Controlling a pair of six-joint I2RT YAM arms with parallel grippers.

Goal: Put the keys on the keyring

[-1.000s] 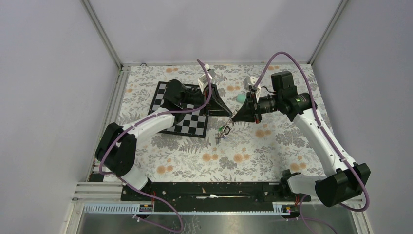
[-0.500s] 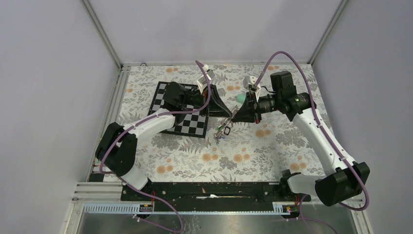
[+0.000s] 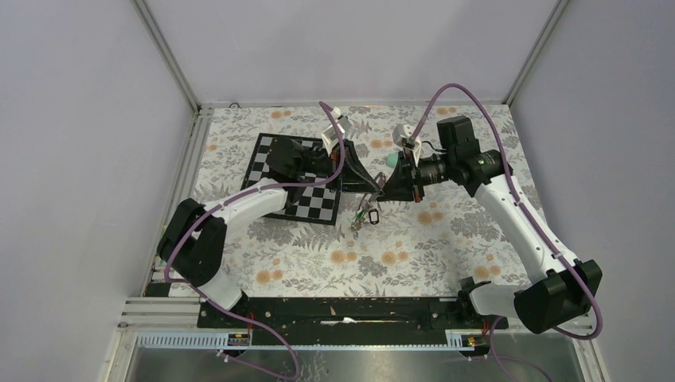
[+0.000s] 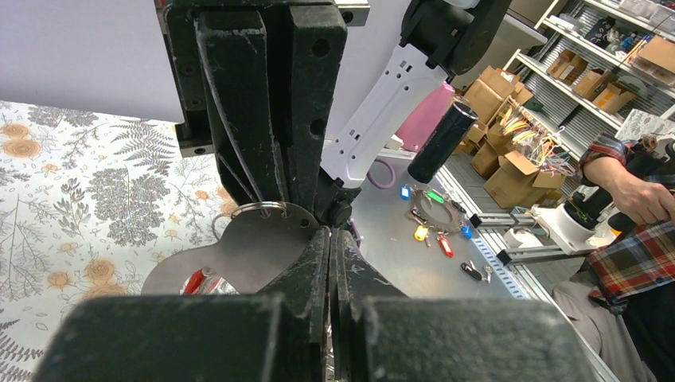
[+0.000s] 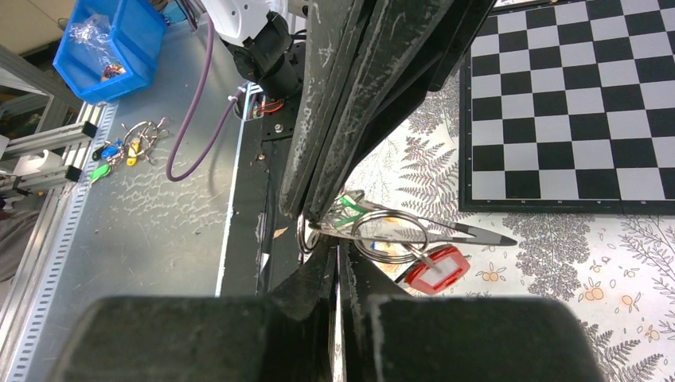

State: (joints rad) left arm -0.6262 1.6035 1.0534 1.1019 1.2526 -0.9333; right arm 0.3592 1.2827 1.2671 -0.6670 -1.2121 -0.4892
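Floral tablecloth: right of the chessboard, left gripper and right gripper meet, both clenched on the keyring, keys dangling below.

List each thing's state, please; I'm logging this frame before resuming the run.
left gripper: shut on the keyring.
right gripper: shut on the keyring.
keyring: pinched between both grippers.
red-tagged key: hanging from the keyring.
green-tagged key: close to the left gripper; threading unclear.
chessboard: flat on the table.
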